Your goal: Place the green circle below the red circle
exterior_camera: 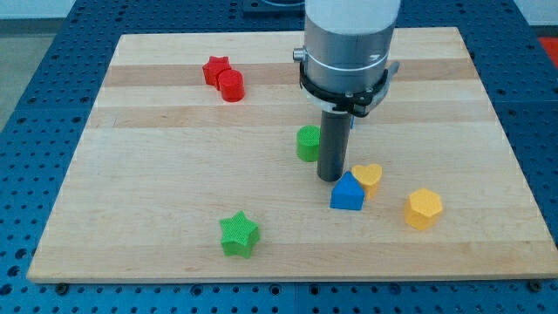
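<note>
The green circle (307, 142) sits near the board's middle, partly hidden by my rod. The red circle (231, 86) lies at the upper left, touching a red star (215, 70) just above-left of it. My tip (330, 178) rests on the board just right of and slightly below the green circle, close to or touching it. The green circle is to the right of and below the red circle, well apart from it.
A blue block (347, 193) lies just right of my tip, with a yellow heart (367, 177) touching its upper right. A yellow hexagon (424, 208) sits further right. A green star (239, 235) lies at lower left. The wooden board (157, 174) ends in blue perforated table.
</note>
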